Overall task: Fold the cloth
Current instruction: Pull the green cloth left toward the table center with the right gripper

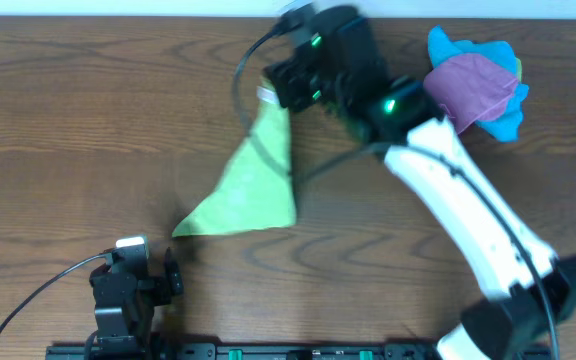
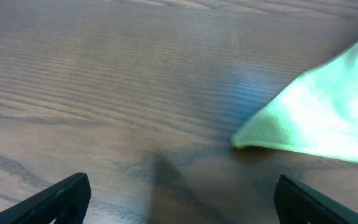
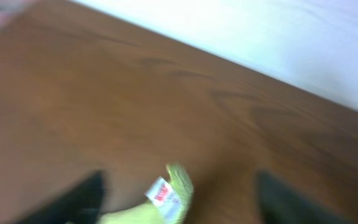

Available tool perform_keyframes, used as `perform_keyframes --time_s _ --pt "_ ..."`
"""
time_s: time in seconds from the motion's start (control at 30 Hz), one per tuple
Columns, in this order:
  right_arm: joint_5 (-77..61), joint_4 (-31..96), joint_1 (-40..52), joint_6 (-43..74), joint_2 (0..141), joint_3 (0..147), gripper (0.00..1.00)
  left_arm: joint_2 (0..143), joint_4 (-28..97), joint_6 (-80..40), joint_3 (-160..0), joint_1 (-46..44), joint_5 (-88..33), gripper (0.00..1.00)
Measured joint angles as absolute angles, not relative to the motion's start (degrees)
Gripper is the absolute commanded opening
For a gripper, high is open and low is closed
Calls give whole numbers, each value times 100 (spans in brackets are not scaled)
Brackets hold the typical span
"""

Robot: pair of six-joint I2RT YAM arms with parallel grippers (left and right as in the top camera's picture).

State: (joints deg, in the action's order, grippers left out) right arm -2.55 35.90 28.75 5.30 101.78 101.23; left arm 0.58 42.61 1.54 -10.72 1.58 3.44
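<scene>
The lime-green cloth [image 1: 251, 180] lies on the wooden table in a rough triangle, with its white tag [image 1: 266, 95] at the far corner. My right gripper [image 1: 278, 85] is over that far corner. In the right wrist view its fingers [image 3: 179, 182] are wide apart, and the tagged corner [image 3: 166, 196] stands up between them, unclamped and blurred. My left gripper [image 1: 153, 262] is near the table's front edge, just short of the cloth's near left corner. In the left wrist view its fingers [image 2: 182, 186] are wide open and empty, with the cloth's corner [image 2: 303, 121] ahead to the right.
A bundle of a purple cloth [image 1: 468, 85] on a bright blue cloth [image 1: 508, 110] lies at the far right, beside the right arm. Bare wooden table [image 1: 88, 130] lies left of the green cloth. A white wall [image 3: 278, 37] is beyond the table's far edge.
</scene>
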Motion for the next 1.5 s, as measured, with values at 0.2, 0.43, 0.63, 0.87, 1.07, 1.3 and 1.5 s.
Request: perform_keyframes --time_s 0.2,0.43,0.63,0.87,1.07,1.3,1.5 --pt "-141 3889 2480 805 10066 10119 99 58 4202 148 -1057 158 228 95" --pt "-847 5273 2482 1140 9870 10130 99 58 3898 113 -1007 158 -97 96" --pt "-1420 5795 2469 1225 10189 9983 98 176 3612 -432 -1210 158 -185 95" --pt "-2259 5513 2134 1264 10241 9155 97 2206 4064 -1055 -2801 158 -628 95" --pt "-3201 5024 1734 1310 10252 8093 92 4536 4469 -1205 -4327 148 -1356 96" --pt "-3887 4058 1758 1741 10261 6936 75 5990 4429 -1584 -4598 143 -2307 95" --pt "-4053 3474 1791 2097 10261 6233 74 6624 4427 -2121 -4600 143 -2950 96"
